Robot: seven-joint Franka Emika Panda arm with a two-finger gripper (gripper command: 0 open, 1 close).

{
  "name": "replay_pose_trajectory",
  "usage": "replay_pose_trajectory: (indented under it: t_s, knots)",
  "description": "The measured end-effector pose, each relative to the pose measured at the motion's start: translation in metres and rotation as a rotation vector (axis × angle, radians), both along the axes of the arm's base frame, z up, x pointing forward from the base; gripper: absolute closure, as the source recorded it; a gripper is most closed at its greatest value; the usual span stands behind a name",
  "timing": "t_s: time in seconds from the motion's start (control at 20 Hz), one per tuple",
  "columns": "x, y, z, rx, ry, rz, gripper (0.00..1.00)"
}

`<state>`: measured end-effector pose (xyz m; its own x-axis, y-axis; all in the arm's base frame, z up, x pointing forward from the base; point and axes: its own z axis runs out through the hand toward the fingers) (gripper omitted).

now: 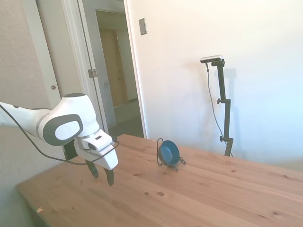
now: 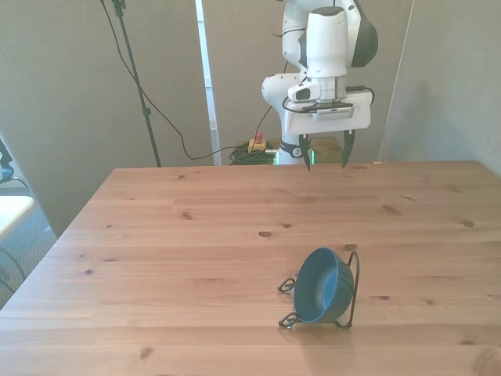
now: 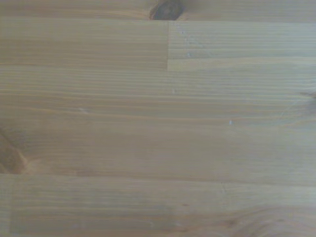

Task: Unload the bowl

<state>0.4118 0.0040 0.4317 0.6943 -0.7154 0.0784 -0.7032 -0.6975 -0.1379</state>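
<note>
A small glossy deep-blue bowl stands on its edge, propped in a thin black wire rack on the wooden table. My gripper hangs open above the table's far side, well away from the bowl, with nothing between its fingers. The wrist view holds only bare wood planks.
An open doorway lies behind the arm in the side view. A white wall runs along the table's far side there. Cables trail on the floor behind the table in the front view.
</note>
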Motion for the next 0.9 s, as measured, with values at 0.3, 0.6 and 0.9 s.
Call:
replay_pose_trajectory:
  t_s: [0.3, 0.6, 0.9]
  knots:
    - [-0.001, -0.004, -0.001, 0.006, 0.018, -0.009, 0.00]
    - [0.011, -0.021, 0.020, 0.040, -0.077, -0.010, 0.00]
    - [0.042, -0.053, 0.032, 0.068, -0.145, 0.003, 0.00]
